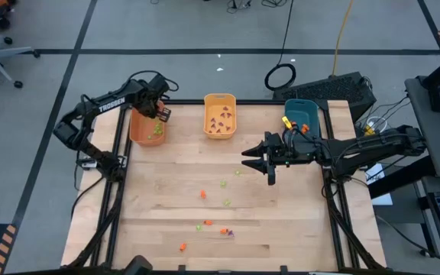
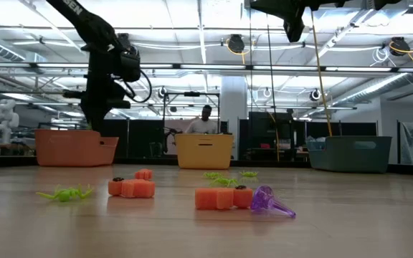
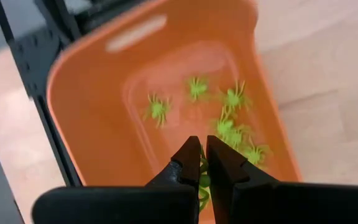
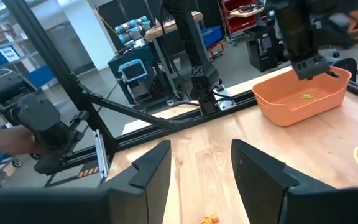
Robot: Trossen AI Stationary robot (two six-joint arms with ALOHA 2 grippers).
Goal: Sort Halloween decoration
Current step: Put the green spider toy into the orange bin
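Now my left jaws, pinching a green spider, hang over the orange bin where green belongs; right jaws apart mid-worktop.

We see a worktop of pale wood, smooth with a satin sheen, framed in matt black metal rails. Just beyond the closed jaws of the left gripper, the orange bin shows smooth, slightly glossy plastic, and the light green spiders in it look like soft matt plastic. The open jaws of the right gripper are matt dark plastic.
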